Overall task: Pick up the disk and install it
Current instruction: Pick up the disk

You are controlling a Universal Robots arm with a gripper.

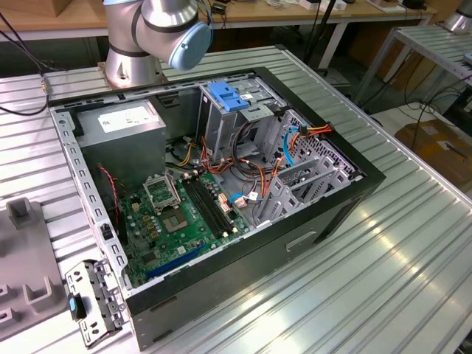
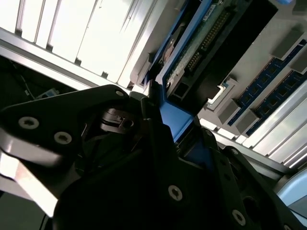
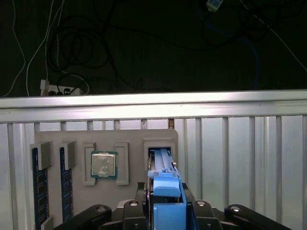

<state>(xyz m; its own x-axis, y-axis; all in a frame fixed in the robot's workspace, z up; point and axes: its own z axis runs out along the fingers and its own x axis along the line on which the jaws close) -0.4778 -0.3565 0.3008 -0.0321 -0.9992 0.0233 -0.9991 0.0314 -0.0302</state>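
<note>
Clamping gripper [image 3: 167,203] onto the disk [image 3: 162,162], on edge in a grey tray [image 3: 129,136] slot beside a processor [image 3: 104,165]; seemingly beginning pickup, leaving installing into the computer case [image 1: 221,291], mid exterior view, undone.

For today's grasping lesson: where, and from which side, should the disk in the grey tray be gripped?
Probably grip the disk by its blue carrier, at the edge protruding from the tray, across its thin width. Come straight down from above: it stands on edge, the rest sunk in.
</note>
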